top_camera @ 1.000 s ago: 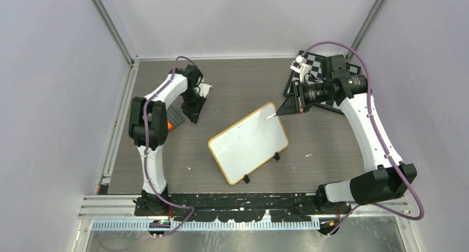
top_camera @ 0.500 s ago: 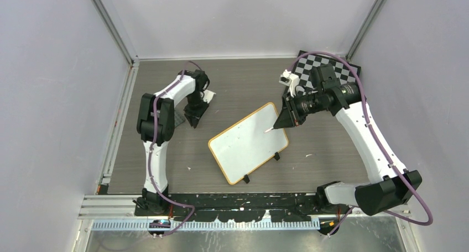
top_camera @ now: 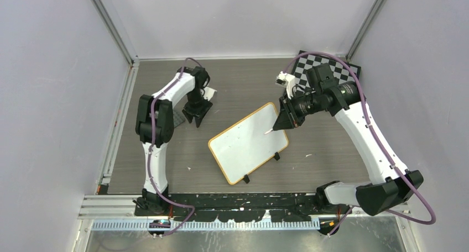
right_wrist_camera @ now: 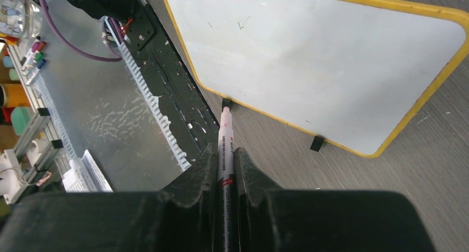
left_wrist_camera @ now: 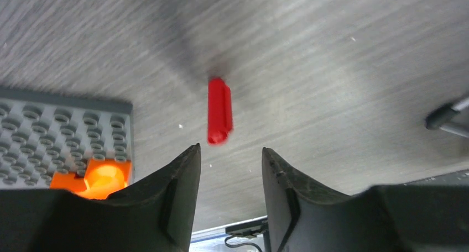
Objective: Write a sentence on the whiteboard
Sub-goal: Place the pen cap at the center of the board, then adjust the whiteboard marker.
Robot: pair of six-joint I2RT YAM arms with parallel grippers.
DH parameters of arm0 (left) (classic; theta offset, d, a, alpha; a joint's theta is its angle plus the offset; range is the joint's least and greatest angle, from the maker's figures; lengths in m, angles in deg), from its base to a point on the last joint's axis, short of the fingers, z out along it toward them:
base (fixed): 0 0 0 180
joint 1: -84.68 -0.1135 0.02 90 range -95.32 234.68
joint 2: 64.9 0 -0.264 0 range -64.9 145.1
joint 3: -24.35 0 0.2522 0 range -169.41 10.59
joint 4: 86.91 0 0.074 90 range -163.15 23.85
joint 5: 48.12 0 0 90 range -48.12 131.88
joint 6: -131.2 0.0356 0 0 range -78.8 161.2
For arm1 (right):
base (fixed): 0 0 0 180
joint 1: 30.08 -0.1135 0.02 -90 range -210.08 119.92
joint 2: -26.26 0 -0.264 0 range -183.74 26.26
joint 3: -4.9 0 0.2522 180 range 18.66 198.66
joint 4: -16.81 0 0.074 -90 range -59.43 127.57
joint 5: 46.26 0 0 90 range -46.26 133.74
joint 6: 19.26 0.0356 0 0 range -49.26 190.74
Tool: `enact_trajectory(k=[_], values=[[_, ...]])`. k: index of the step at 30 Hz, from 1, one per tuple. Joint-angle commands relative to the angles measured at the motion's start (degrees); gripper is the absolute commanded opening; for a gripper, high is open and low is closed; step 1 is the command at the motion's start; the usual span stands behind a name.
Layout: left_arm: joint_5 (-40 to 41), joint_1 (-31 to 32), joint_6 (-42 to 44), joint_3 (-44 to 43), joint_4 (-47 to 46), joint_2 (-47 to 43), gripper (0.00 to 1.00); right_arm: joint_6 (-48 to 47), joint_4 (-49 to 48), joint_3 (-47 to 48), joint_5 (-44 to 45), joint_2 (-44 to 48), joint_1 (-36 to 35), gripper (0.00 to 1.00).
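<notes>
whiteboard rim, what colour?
Yellow-orange, running all round the whiteboard; it shows clearest in the right wrist view.

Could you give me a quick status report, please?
Right gripper shut on marker over whiteboard. Nothing written yet. Left gripper open above red cap. Nothing blocking.

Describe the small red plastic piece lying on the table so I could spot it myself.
On the left side of the dark wood-grain table, find the left arm's open black gripper pointing down. Just beyond its fingertips lies the short red plastic tube, alone on bare wood. The neighbouring grey studded plate with its orange block is flat and bumpy; this piece is smooth and round.
</notes>
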State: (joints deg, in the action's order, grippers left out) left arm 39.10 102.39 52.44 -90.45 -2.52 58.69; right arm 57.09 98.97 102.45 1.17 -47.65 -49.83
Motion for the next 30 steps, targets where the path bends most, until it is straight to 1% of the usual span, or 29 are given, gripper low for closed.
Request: enact_trajectory(k=[1, 3, 5, 8, 10, 11, 13, 15, 17, 19, 22, 26, 30], values=[[-4.13, -1.37, 1.02, -2.85, 3.41, -9.96, 0.51, -1.8, 0.22, 3.51, 1.84, 0.08, -2.13, 0.0], [-7.98, -2.83, 0.72, -2.68, 3.61, -13.69, 0.54, -2.17, 0.05, 3.76, 2.72, 0.08, -3.14, 0.0], [-12.69, -4.74, 0.39, -1.54, 2.88, -18.1, 0.56, -2.19, -0.77, 3.41, 3.26, 0.28, -4.05, 0.0], [-23.75, -8.62, 0.18, 2.02, -0.21, -25.43, 0.56, -0.04, -4.59, 2.15, 2.3, 0.72, -5.1, 0.0], [-32.12, -10.07, -0.36, 5.23, -4.05, -31.15, 0.57, 3.41, -7.85, 1.98, 0.87, 0.34, -5.79, 0.0], [-35.71, -10.18, -1.13, 7.07, -6.52, -34.19, 0.57, 5.76, -9.5, 2.14, -0.22, -0.18, -5.98, 0.0], [-42.74, -9.58, -3.74, 9.95, -12.01, -39.96, 0.61, 11.36, -13.42, 2.45, -1.67, -1.35, -6.2, 0.0], [-47.52, -7.04, -5.06, 12.09, -17.45, -45.13, 0.63, 16.7, -16.91, 2.8, -2.11, -2.37, -6.41, 0.0], [-45.85, -1.5, -3.58, 12.96, -19.53, -48.13, 0.66, 21.43, -19.99, 3.14, -3.17, -3.18, -6.42, 0.0], [-45.7, 3.29, -1.26, 12.03, -18.01, -47.85, 0.67, 25.94, -23.19, 2.66, -4.02, -3.47, -6.58, 0.0], [-44.47, 7.99, -0.48, 9.75, -16.84, -44.77, 0.65, 31.34, -26.9, 2.19, -4.43, -4.05, -6.99, 0.0], [-36.43, 15.93, 3.9, 6.97, -15.96, -42.19, 0.65, 36.72, -30.34, 1.03, -5.11, -4.99, -7.69, 0.0], [-32.79, 20.12, 5.97, 7.03, -18.11, -41.97, 0.6, 40.32, -32.84, -0.55, -5.67, -5.22, -8.3, 0.0]])
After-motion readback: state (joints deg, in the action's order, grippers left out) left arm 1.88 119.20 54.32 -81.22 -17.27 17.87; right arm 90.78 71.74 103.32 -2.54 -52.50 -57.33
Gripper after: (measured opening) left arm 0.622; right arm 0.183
